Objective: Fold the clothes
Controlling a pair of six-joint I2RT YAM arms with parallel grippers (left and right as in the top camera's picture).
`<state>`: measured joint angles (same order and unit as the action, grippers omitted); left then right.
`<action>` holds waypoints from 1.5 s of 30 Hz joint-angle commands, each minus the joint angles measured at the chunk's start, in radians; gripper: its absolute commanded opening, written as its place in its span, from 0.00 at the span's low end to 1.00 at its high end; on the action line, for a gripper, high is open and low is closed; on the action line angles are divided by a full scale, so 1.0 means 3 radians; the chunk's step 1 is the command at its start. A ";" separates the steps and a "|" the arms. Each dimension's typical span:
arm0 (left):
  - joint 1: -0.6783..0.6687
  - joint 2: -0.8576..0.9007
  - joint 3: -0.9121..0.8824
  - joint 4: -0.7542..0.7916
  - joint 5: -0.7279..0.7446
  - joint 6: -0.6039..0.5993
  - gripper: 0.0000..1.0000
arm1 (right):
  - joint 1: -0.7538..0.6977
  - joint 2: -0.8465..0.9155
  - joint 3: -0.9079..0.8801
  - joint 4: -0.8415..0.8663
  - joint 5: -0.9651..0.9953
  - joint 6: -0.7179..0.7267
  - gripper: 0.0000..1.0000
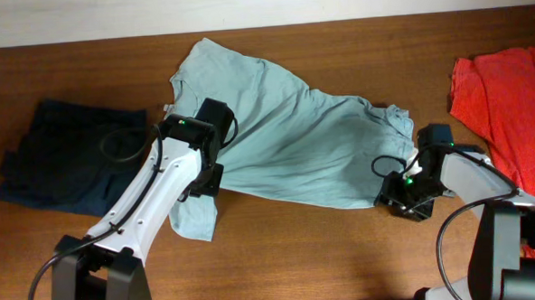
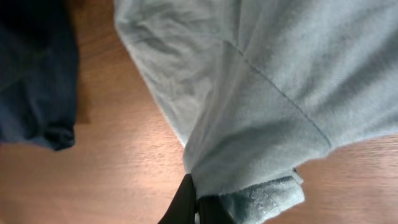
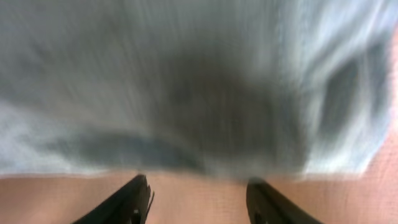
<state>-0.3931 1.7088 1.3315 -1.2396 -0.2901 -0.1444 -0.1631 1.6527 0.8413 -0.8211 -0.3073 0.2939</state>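
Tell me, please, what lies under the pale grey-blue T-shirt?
Bare wooden table shows all round the T-shirt. Whatever is directly beneath the cloth is covered and cannot be seen.

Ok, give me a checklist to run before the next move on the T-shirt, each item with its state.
1. Left claw gripping T-shirt: ok, shut on a pinched fold.
2. Right claw gripping cloth: not ok, jaws open, hem just ahead of the fingertips.
3. T-shirt lying flat: not ok, rumpled and slanted.
4. Navy garment apart from T-shirt: ok.
5. Red shirt apart from T-shirt: ok.
6. Number of cloth layers at that hem: cannot tell, view blurred.
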 commanded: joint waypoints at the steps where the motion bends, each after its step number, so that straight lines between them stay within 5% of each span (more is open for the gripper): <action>1: 0.0011 -0.0070 0.0029 -0.0090 -0.0234 -0.0229 0.01 | -0.0004 -0.0014 -0.0006 0.0296 0.0289 0.0090 0.55; 11: 0.0011 -0.0070 0.0029 -0.0125 -0.0234 -0.0240 0.01 | -0.0004 -0.0014 -0.0006 0.0381 0.0449 0.0198 0.64; 15: 0.0011 -0.0070 0.0029 -0.0125 -0.0237 -0.0240 0.01 | -0.0003 -0.0014 -0.0005 0.0343 0.0450 0.0198 0.38; 17: 0.0011 -0.0070 0.0029 -0.0128 -0.0245 -0.0239 0.00 | -0.0004 -0.0019 0.0009 0.0318 0.0453 0.0196 0.09; 18: 0.0011 -0.0070 0.0029 -0.0137 -0.0245 -0.0239 0.01 | -0.0004 -0.0029 0.0028 0.0304 0.0451 0.0196 0.04; 35: 0.0011 -0.0821 0.1254 -0.0865 -0.0537 -0.0239 0.00 | -0.0004 -0.1829 0.1191 -0.1043 0.1033 0.0098 0.04; 45: 0.0011 -0.1146 0.2916 -0.1485 -0.0631 -0.0061 0.00 | -0.0003 -0.2422 0.2079 -0.1330 0.1066 0.0088 0.04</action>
<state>-0.3935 1.4117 2.0480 -1.6608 -0.4271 -0.1894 -0.1631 0.9386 1.3724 -1.2049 -0.0402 0.3290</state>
